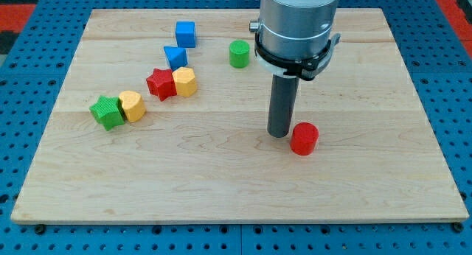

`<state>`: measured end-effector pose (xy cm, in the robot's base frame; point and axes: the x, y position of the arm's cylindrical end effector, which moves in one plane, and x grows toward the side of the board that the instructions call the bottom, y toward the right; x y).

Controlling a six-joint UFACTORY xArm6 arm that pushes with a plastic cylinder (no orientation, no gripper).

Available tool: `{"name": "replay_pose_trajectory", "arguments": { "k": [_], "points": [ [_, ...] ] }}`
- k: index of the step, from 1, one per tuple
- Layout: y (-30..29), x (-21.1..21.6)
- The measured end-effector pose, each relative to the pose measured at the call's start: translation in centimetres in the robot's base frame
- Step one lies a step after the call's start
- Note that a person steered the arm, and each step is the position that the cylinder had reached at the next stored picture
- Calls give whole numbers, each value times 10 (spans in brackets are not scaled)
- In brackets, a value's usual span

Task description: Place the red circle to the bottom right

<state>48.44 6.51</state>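
Your tip (279,135) touches the red circle (304,138) on its left. There's no claw, just 1 rod. The circle looks light, rigid, easily sliding; push its upper-left edge.

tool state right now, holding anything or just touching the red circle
My tip: a plain rod, holding nothing, no jaws to open or close; it sits against the red circle on its left side.

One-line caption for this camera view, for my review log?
My tip rests just left of the red circle on the wooden board; seven other blocks lie toward the view's upper left.
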Motion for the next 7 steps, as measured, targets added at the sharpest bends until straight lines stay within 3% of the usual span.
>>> {"name": "replay_pose_trajectory", "arguments": {
  "k": [1,2,3,7],
  "points": [
    [46,34],
    [79,41],
    [73,34],
    [-44,-118]
  ]
}}
